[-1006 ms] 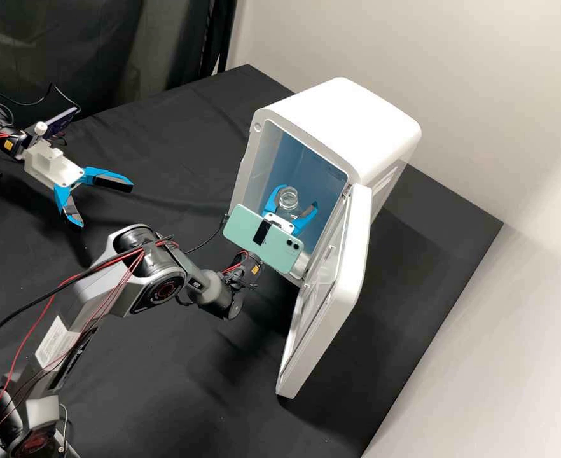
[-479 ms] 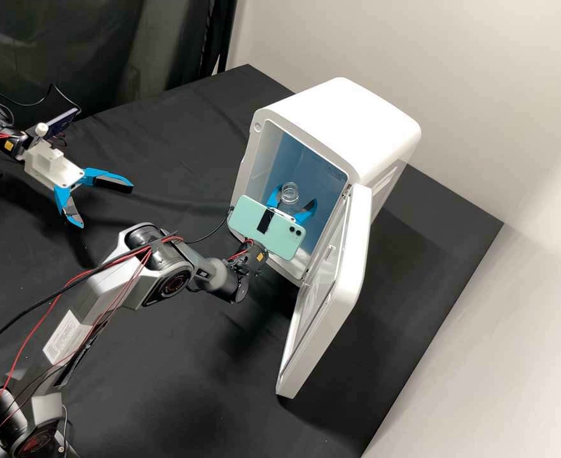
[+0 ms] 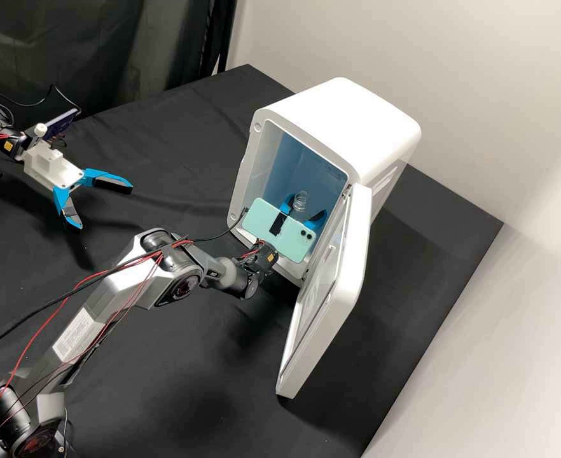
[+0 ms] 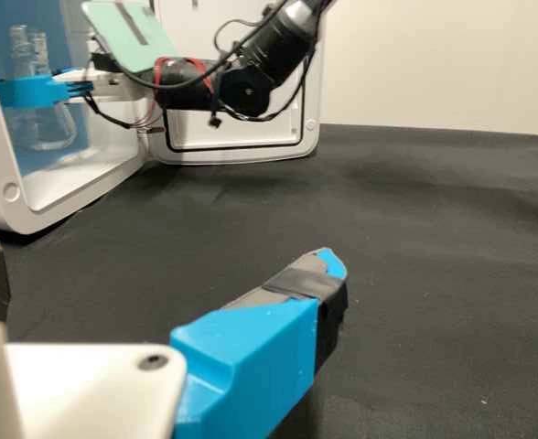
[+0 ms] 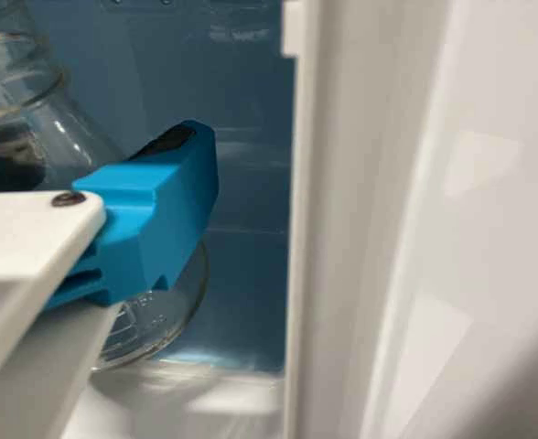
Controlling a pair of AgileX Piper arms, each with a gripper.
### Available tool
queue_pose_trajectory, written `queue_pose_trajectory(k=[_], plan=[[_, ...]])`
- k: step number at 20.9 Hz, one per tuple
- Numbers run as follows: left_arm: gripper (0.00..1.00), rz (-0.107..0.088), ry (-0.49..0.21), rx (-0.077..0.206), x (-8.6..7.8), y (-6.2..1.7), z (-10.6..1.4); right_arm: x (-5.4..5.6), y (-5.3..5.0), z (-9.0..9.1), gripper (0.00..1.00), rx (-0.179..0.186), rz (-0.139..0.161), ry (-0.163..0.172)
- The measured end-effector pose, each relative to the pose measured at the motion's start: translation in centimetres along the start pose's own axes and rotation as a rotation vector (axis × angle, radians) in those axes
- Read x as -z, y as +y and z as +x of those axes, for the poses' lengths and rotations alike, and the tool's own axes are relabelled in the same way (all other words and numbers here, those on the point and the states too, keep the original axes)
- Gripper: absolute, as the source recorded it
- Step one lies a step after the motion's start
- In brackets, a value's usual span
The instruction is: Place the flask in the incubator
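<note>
Item one: the flask point(image 3: 301, 200) stands upright inside the incubator point(image 3: 363, 121), low in the blue chamber at centre frame in the high view. Its base sits at or just above the chamber floor; contact cannot be confirmed.

The right jaws are closed on the flask, one blue finger point(image 5: 150, 215) pressed against the glass. This grip is judged to steady it until seated.

The right arm point(image 3: 166, 280) stretches from lower left across the bench point(image 3: 166, 127), wrist thrust through the opening, with a mint-green phone point(image 3: 280, 229) strapped on top. The door point(image 3: 328, 286) hangs wide at right, leaving the entry free.

The left jaws, at far left, are spread wide and empty, well apart from the incubator and judged out of the way.
</note>
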State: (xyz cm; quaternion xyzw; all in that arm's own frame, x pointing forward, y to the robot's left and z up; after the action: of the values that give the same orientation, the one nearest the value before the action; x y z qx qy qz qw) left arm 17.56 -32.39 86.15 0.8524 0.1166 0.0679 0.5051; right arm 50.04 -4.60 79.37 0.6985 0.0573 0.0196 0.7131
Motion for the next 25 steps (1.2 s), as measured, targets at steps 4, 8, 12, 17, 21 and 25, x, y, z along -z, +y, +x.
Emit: queue_pose_trajectory(k=[4, 8, 12, 17, 21, 25], plan=[[1.0, 0.001, -0.005, 0.001, -0.1, -0.02, 0.1, -0.1, 0.4, 1.3, 0.0, -0.003, -0.011, -0.011], [1.0, 0.001, -0.01, 0.002, -0.2, -0.03, 0.1, 0.0, 1.2, 2.7, 0.0, -0.009, -0.025, -0.027], [1.0, 0.001, -0.01, 0.002, -0.2, -0.03, 0.1, 0.2, 1.9, 3.9, 0.0, -0.017, -0.03, -0.034], [1.0, 0.001, -0.01, 0.002, -0.2, -0.03, 0.1, 0.4, 1.6, 4.8, 0.0, -0.016, -0.033, -0.03], [1.0, 0.001, -0.011, 0.002, -0.3, -0.04, 0.1, 1.0, 1.0, 5.0, 0.0, -0.006, -0.033, -0.019], [1.0, 0.002, -0.011, 0.0, -0.3, 0.0, 0.2, 1.0, 0.1, 5.1, 0.0, 0.052, -0.045, -0.066]])
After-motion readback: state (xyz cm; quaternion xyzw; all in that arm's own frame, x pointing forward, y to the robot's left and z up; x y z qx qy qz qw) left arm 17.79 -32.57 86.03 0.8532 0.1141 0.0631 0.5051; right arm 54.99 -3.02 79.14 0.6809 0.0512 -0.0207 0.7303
